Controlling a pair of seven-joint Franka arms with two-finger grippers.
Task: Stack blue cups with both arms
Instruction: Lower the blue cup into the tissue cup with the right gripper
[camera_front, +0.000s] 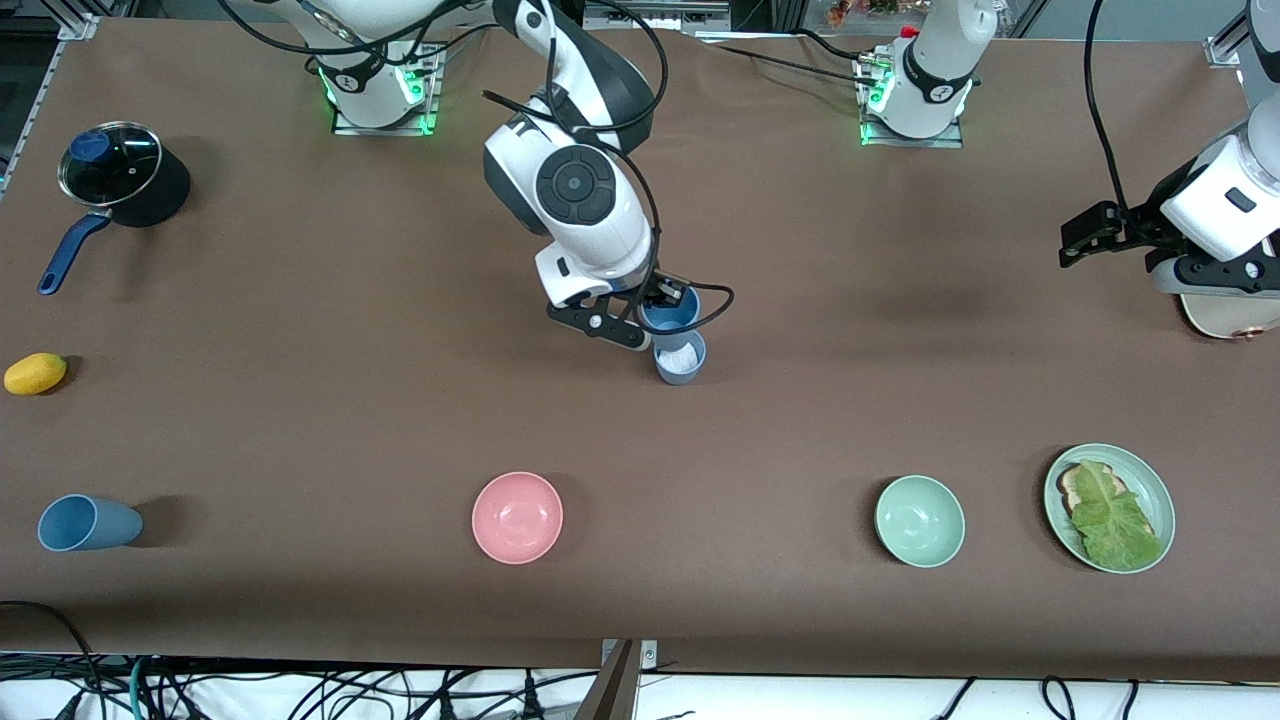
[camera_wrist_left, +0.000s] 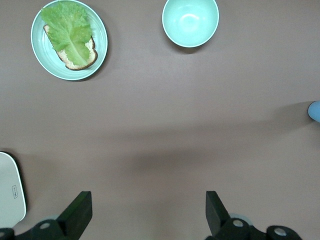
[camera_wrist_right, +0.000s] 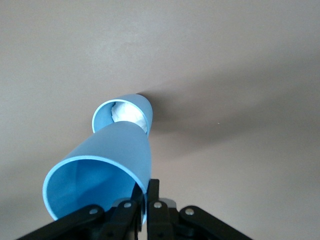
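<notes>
My right gripper (camera_front: 655, 303) is shut on the rim of the brighter blue cup (camera_front: 670, 312) and holds it tilted just above the duller grey-blue cup (camera_front: 681, 362). That cup stands upright mid-table with a whitish inside. In the right wrist view my gripper (camera_wrist_right: 148, 187) pinches the bright cup's (camera_wrist_right: 110, 165) wall, its base at the lower cup's (camera_wrist_right: 125, 112) mouth. A third blue cup (camera_front: 88, 523) lies on its side near the front camera at the right arm's end. My left gripper (camera_front: 1078, 243) (camera_wrist_left: 147, 210) is open and empty, waiting over the left arm's end.
A pink bowl (camera_front: 517, 517), a pale green bowl (camera_front: 919, 521) (camera_wrist_left: 190, 21) and a green plate (camera_front: 1152, 478) (camera_wrist_left: 102, 42) with toast and lettuce sit near the front camera. A lidded pot (camera_front: 120, 180) and a yellow fruit (camera_front: 35, 373) are at the right arm's end. A white appliance (camera_front: 1230, 320) lies under the left arm.
</notes>
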